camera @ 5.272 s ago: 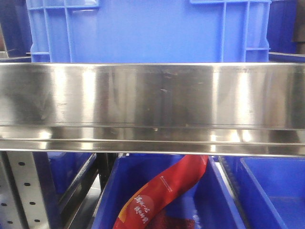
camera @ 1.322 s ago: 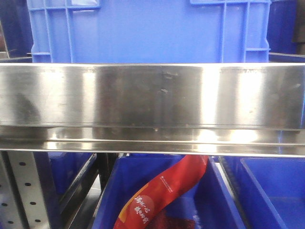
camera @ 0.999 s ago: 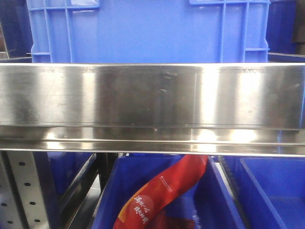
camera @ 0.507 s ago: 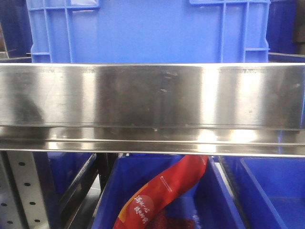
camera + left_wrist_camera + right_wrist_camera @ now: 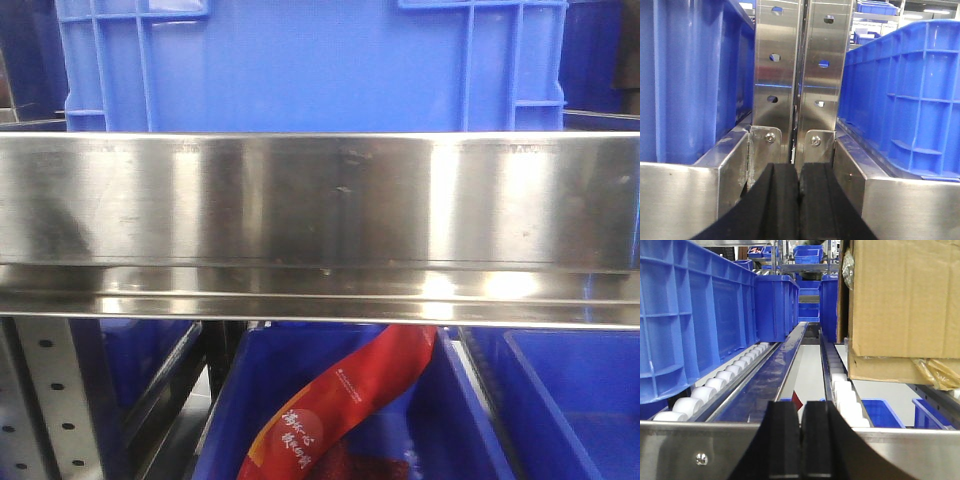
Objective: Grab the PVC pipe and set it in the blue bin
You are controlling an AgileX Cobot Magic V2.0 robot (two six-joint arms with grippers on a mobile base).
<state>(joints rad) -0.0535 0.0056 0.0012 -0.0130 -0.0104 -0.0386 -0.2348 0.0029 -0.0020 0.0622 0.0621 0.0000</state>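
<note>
Left wrist view, nearest first: left gripper (image 5: pixel 799 200) with black pads pressed together, nothing between them; just beyond, paired steel uprights (image 5: pixel 799 75) bolted to a steel rail (image 5: pixel 690 195); blue crate walls either side, one at left (image 5: pixel 685 75), one at right (image 5: pixel 905 95). Right wrist view, same order: right gripper (image 5: pixel 801 440) likewise closed on nothing, poised over the near steel edge (image 5: pixel 700 445); past it, roller tracks (image 5: pixel 715 385) running away along a big blue crate (image 5: pixel 690 315), a cardboard box (image 5: pixel 900 305) resting on the right-hand rollers, small blue bins (image 5: pixel 880 412) on the level below, more bins far back. Front view: steel shelf beam (image 5: pixel 320 200) filling the middle, blue crate (image 5: pixel 310 60) above it, lower blue bin (image 5: pixel 440 400) holding a red packet (image 5: pixel 340 400).

PVC pipe nowhere to be seen in any view; likely inside a crate or out of frame. Judged step: search and approach, no grasp begun. Next move calls for locating the white piece, opening one gripper, and reaching clear of rails and crate walls.
</note>
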